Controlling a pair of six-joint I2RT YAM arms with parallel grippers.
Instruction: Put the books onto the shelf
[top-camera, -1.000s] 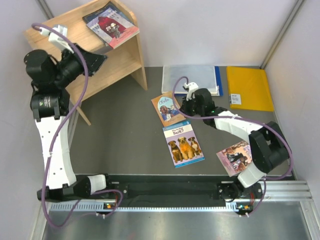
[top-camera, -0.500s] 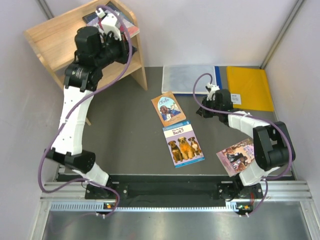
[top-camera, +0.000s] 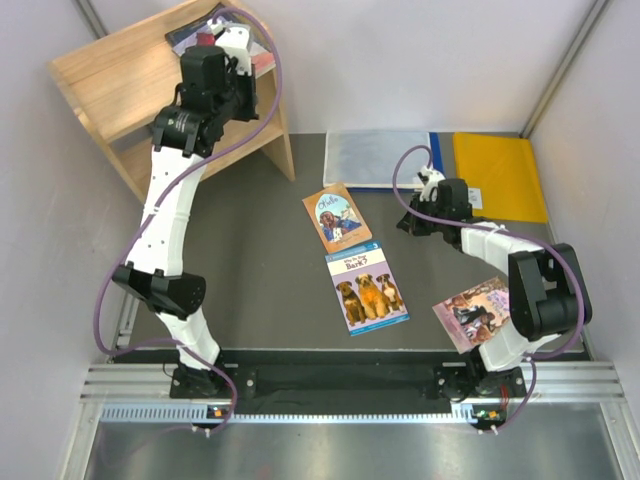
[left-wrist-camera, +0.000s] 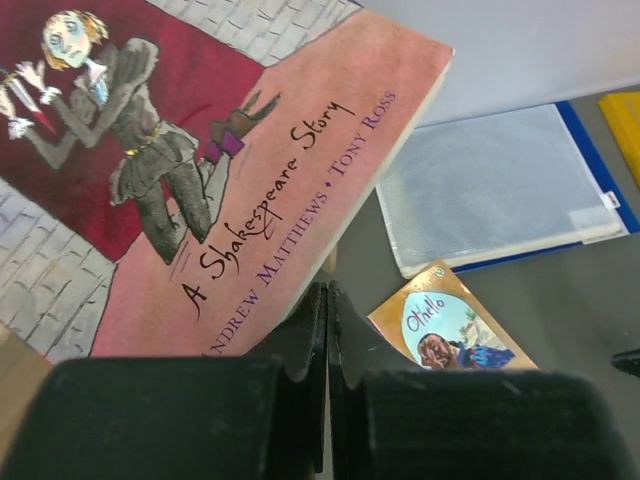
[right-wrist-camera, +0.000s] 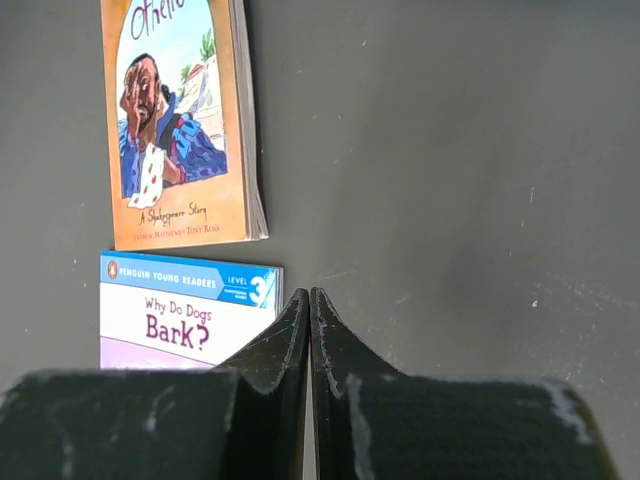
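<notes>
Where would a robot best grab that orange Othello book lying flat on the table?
Probably its long page edge, coming in low from the right. The Othello book lies flat and thin, so there is nothing to pinch from above. That edge faces the right gripper with bare table between, while its near end sits close to the dogs book.

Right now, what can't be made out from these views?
- Top view: the left arm covers the books lying on the shelf; their number is unclear.
- Top view: the right arm overlaps part of the pink-purple book.
- Right wrist: the right hand hides the lower part of the dog book.
</notes>
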